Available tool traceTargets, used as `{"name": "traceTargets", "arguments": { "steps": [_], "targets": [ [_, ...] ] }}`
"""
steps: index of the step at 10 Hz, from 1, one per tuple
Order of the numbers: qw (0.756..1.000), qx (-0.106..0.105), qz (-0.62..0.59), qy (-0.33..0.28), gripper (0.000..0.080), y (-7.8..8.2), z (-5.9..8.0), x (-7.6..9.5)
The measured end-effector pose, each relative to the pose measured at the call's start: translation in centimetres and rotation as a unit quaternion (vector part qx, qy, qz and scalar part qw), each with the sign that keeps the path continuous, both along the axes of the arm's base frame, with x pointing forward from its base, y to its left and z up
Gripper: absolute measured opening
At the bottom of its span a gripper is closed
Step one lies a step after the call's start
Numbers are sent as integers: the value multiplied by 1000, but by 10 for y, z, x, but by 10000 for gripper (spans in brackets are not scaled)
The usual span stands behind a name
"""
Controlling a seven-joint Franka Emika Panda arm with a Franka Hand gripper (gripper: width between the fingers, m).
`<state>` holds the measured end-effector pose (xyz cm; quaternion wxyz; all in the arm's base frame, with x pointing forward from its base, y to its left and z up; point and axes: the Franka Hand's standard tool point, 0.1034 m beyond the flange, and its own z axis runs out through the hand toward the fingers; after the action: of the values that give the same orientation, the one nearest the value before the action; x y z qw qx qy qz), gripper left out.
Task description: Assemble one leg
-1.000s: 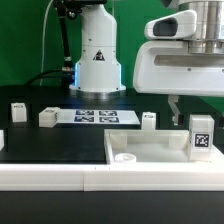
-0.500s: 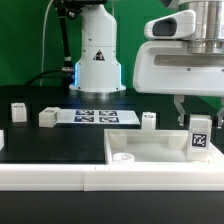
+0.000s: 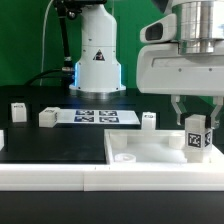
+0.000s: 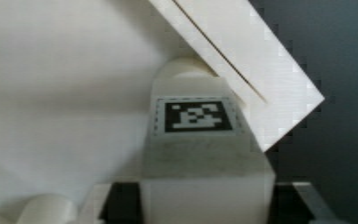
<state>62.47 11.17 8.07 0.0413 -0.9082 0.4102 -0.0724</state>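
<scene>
My gripper (image 3: 196, 112) is shut on the leg (image 3: 197, 138), a small white post with a black-and-white tag facing the camera. I hold it upright over the far right end of the large white panel (image 3: 140, 152); its lower end is at the panel's rim. In the wrist view the leg (image 4: 197, 130) runs between my dark finger pads (image 4: 130, 197), with the panel (image 4: 69, 100) and its raised rim (image 4: 247, 60) beneath. I cannot tell whether the leg touches the panel.
Three more small white legs lie on the black table (image 3: 19, 110) (image 3: 46, 117) (image 3: 148, 120). The marker board (image 3: 95, 116) lies at the back, in front of the robot base (image 3: 97, 62). A low white wall (image 3: 60, 178) runs along the front.
My gripper has closed on the leg. Nothing else has moved.
</scene>
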Motion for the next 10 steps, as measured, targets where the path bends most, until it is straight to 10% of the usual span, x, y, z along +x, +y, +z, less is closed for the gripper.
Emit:
{"name": "traceTargets", "arguments": {
  "steps": [10],
  "targets": [
    [907, 91, -410, 32, 294, -1, -1, -4]
  ]
}}
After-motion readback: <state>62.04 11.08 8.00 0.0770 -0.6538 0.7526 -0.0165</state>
